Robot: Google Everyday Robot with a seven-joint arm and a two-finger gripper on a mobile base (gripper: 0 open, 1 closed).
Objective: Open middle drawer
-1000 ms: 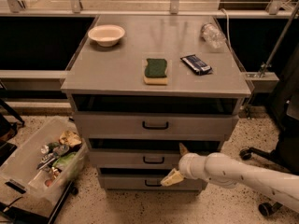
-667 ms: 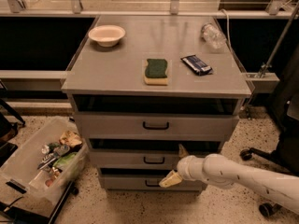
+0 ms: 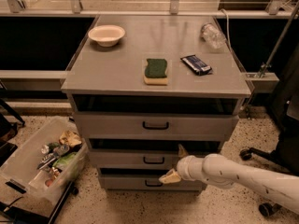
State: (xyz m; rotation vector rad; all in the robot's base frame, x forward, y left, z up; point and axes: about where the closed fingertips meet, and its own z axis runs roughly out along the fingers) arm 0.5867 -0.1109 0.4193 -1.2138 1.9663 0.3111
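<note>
My pincer [image 3: 174,164] hangs before the drawer stack, fingers apart, one tip high and one low. It sits against the middle drawer [image 3: 121,159] front, just right of its black loop handle [image 3: 153,160]. I judge I should slide left to bring the loop between my fingers, close squarely on it, then pull straight out and level. Beyond, the sponge [image 3: 155,70] and bowl [image 3: 106,34] on the bench [image 3: 117,73] are out of my way.
</note>
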